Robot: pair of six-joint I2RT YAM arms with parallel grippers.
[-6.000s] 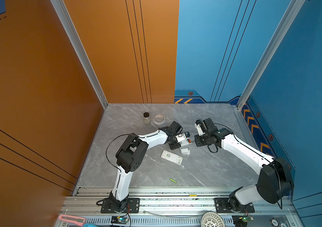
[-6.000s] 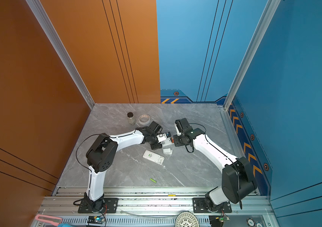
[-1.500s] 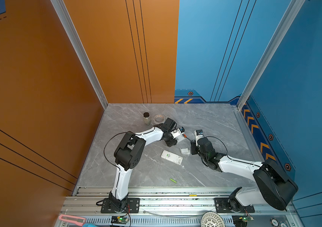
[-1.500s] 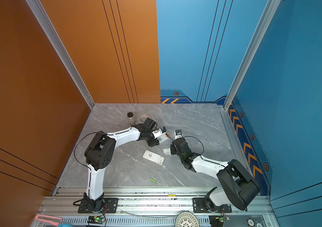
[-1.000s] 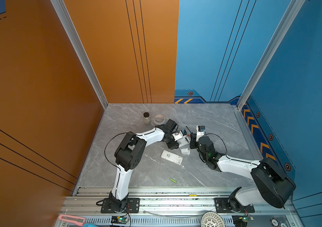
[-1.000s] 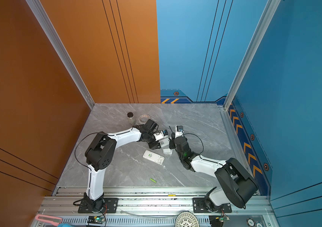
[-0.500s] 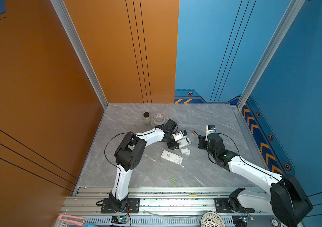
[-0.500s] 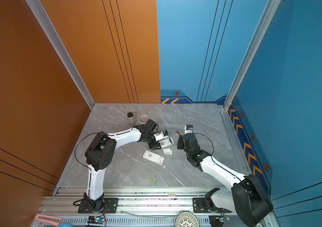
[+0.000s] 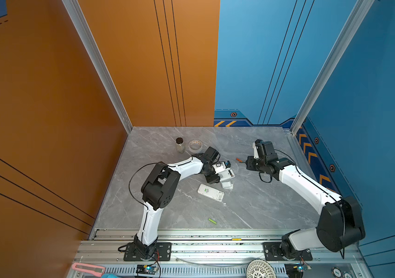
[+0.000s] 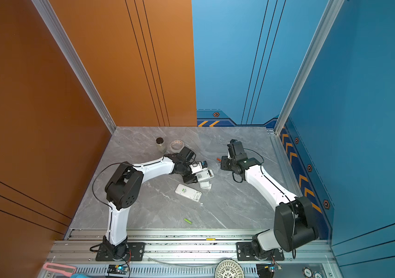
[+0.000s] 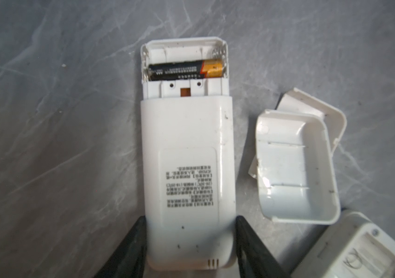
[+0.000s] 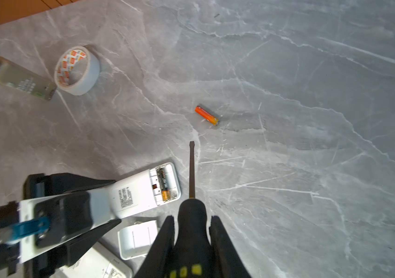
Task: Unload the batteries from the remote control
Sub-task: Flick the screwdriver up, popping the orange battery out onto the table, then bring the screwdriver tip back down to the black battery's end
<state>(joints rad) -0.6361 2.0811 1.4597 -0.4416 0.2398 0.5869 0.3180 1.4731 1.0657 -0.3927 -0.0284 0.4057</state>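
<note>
The left end effector (image 11: 190,217) is clamping the remote (image 11: 187,144) by its closed end, jaws part-open around it, pinning it to the surface (image 12: 312,96). The right end effector (image 12: 191,217) is gripping the screwdriver (image 12: 192,168) handle tight. One remaining battery (image 11: 187,69) is sitting in the open bay, far end from the left end effector. The orange-red battery (image 12: 206,115) is lying just past the screwdriver tip, and the green battery (image 9: 212,221) is lying well apart from both. Best approach is probably prying under one end at a shallow angle, with the left clamp staying firm. Versus a second ago, the right end effector is backing off from the remote.
</note>
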